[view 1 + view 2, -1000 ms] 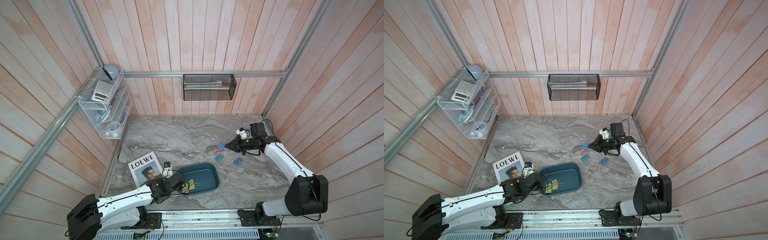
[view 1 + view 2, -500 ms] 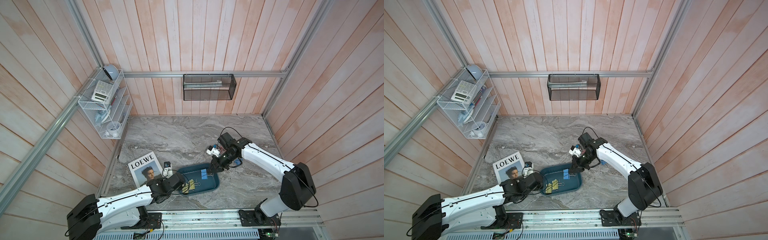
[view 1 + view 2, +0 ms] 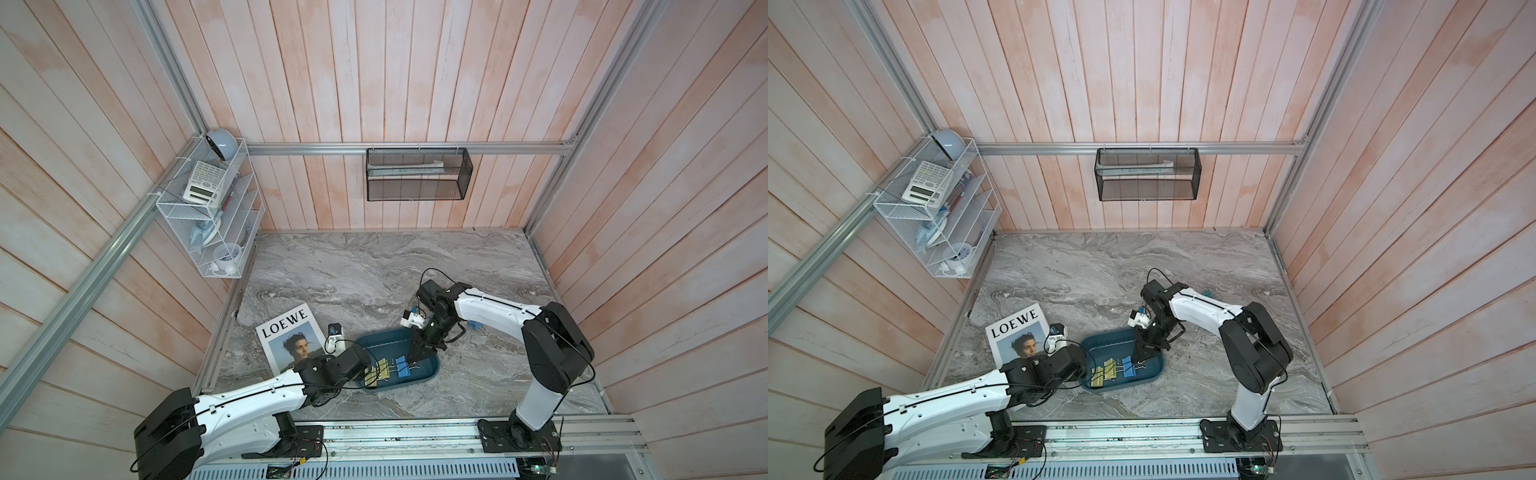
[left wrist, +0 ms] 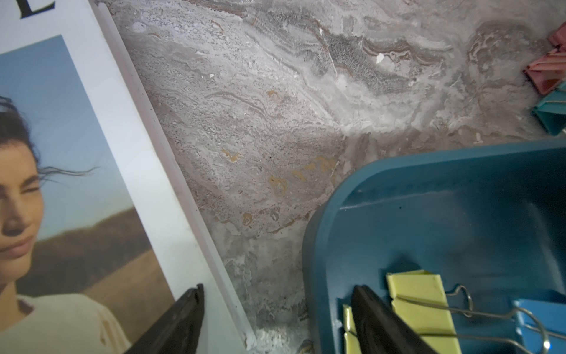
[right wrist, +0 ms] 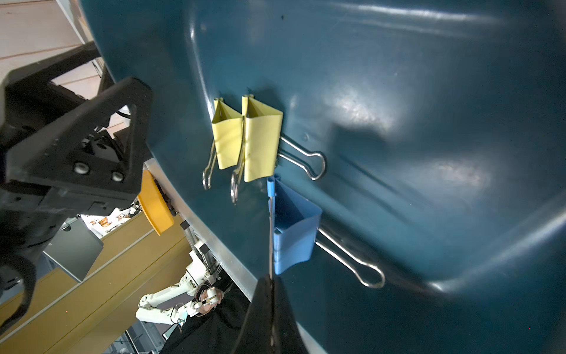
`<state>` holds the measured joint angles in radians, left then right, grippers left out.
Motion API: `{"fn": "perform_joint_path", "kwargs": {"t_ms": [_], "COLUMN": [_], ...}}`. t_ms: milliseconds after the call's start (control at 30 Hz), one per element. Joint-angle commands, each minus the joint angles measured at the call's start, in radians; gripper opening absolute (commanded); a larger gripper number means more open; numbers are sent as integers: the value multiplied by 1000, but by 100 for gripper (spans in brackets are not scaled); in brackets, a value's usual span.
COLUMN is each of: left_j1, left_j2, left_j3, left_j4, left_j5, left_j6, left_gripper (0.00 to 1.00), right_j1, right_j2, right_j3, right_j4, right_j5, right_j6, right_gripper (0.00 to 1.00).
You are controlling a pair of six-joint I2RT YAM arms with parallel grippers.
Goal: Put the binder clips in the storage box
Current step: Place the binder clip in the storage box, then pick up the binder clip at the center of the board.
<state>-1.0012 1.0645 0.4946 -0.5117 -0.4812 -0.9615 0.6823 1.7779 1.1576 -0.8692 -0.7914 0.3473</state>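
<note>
Between plank walls (image 3: 374,83), marbled tabletop (image 3: 374,270), storage box (image 3: 384,341), blue binder clip (image 3: 402,368)

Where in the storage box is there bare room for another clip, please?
Crowded: the near side of the storage box, with yellow clips, blue clip, left hand, right hand. Free: its floor from them to the far wall.

I get both top views from high above the rail (image 3: 415,434), angled steeply down across the whole marble tabletop (image 3: 374,270); each wrist camera peers in close, the two sharing the storage box (image 4: 444,214) interior.
</note>
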Motion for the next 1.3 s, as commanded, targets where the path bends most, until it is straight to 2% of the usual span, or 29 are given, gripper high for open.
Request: {"fn": "perform_joint_path", "kwargs": {"t_ms": [0,400,433,500,567,633,733,933,1033,1167,1267], "left_j1": [6,6,6,6,6,6,6,6,6,6,6], "left_j2": [12,9,9,11,11,9,6,-7,-14,-18,-18], "left_j3": [4,-13,-14,-14,-14,-14,-14,-18,-22,-25,-25], "left_j4": [14,28,30,31,32,32,31,23,18,22,19], "left_j5": [4,3,4,4,4,6,6,6,3,7,6], "left_j6": [5,4,6,7,9,10,12,10,8,7,7], "left_gripper": [81,81,81,81,81,81,81,81,81,81,81], "right_j1": [9,31,31,30,25,10,-40,-237,-418,-711,-834], "right_j2": [16,51,51,44,25,-6,-79,-327,-418,-470,-494], "right_j3": [33,18,14,4,-8,-24,-53,-55,-72,-245,-381], "right_j4": [39,141,139,141,137,122,83,-40,-97,24,171], "right_j5": [-9,-9,-7,-7,-11,-3,4,12,144,129,107], "right_j6": [34,123,122,123,122,117,103,70,99,193,302], "right_gripper": [0,0,3,20,32,37,40,41,41,40,39]}}
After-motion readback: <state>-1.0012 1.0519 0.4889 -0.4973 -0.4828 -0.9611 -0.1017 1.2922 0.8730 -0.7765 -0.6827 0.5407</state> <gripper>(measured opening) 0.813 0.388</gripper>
